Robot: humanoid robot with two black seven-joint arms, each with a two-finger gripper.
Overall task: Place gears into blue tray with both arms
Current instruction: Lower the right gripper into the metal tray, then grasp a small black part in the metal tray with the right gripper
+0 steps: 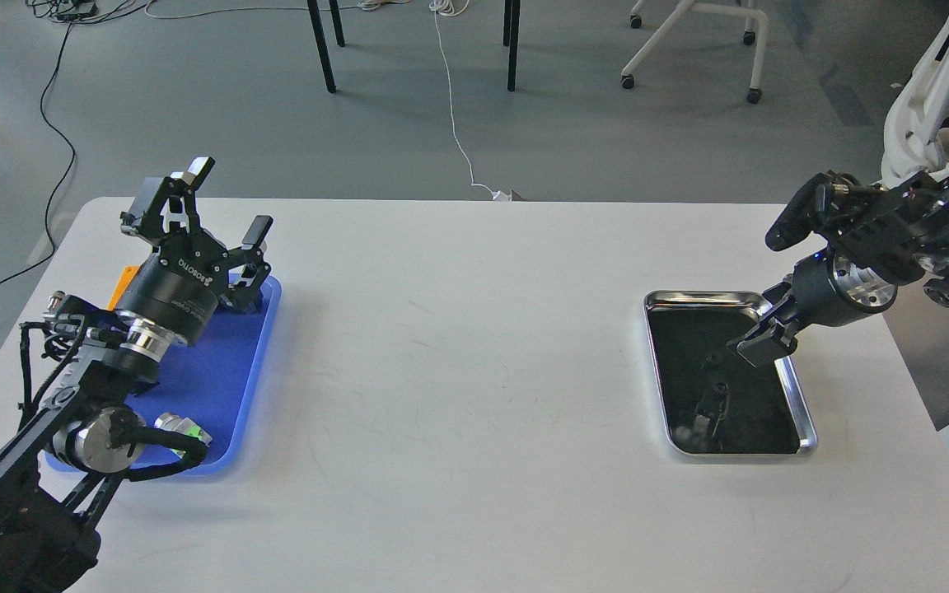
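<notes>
Two tiny black gears (712, 360) (720, 387) lie on the dark floor of the steel tray (805, 416) at the right. My right gripper (759, 343) hangs just above that tray's far right part, pointing down and left, close to the nearer-back gear. Its fingers merge into one dark shape, so open or shut does not show. The blue tray (227, 371) lies at the left. My left gripper (226, 204) is held open above its far end, fingers pointing up and away, with nothing between them.
A silver push-button with a green part (184, 428) sits at the blue tray's near end, and an orange piece (120, 286) shows behind my left wrist. Chairs and table legs stand on the floor beyond the white table (458, 371).
</notes>
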